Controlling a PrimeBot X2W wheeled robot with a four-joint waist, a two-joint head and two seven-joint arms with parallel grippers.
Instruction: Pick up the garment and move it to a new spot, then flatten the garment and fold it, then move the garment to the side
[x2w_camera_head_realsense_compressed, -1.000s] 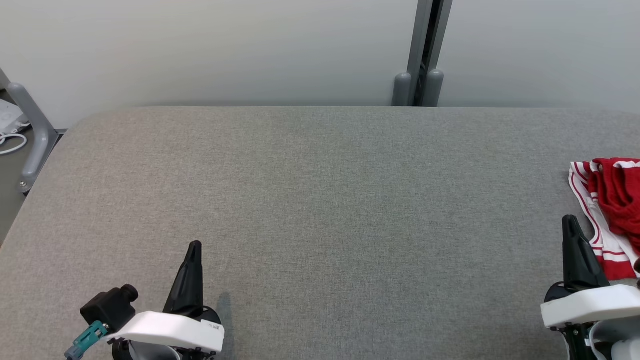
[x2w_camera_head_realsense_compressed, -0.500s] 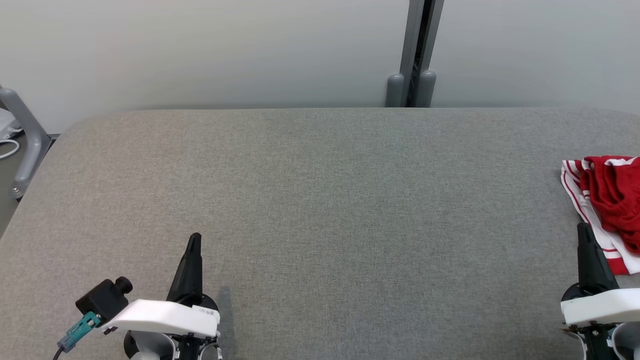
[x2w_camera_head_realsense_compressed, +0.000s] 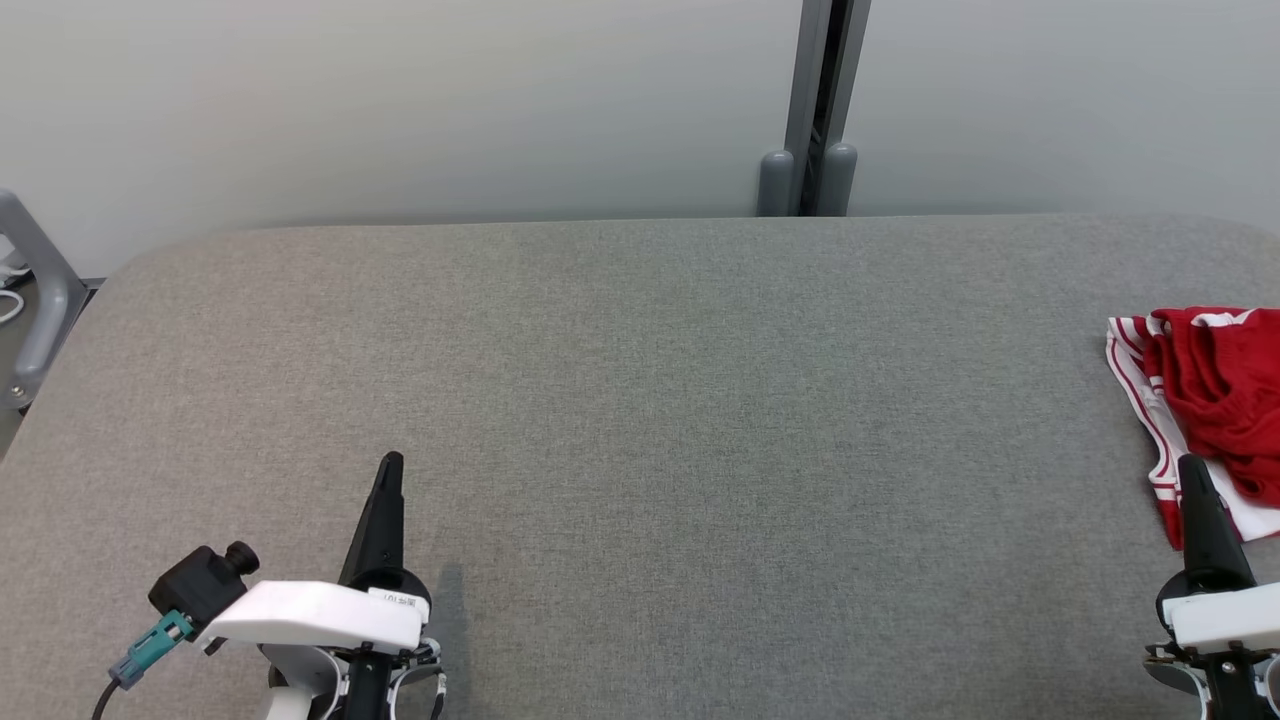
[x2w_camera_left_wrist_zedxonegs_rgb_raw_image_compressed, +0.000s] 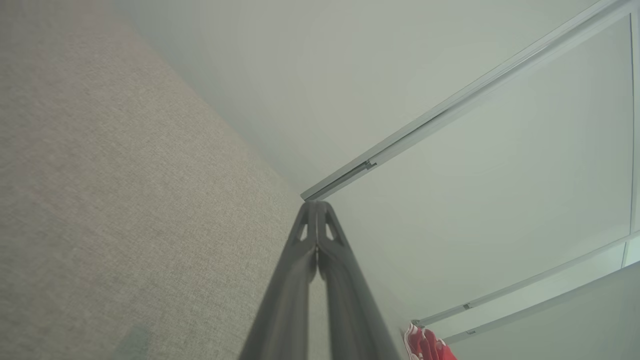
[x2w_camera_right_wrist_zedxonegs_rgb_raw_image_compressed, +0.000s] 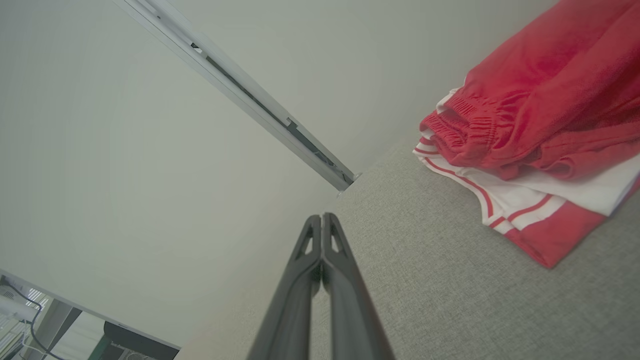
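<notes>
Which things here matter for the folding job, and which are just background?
For the job:
- red and white garment, heaped at the table's right edge
- grey table, the work surface
- left gripper and right gripper, both shut and empty

Just lying about:
- metal upright behind the table
- grey bar at the far left

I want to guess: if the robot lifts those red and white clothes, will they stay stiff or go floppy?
Probably floppy: the red and white clothes lie bunched in soft folds, so they would likely droop and unfold. They look thin, so likely light. Pushed, they would probably wrinkle on the grey table, not roll.
</notes>
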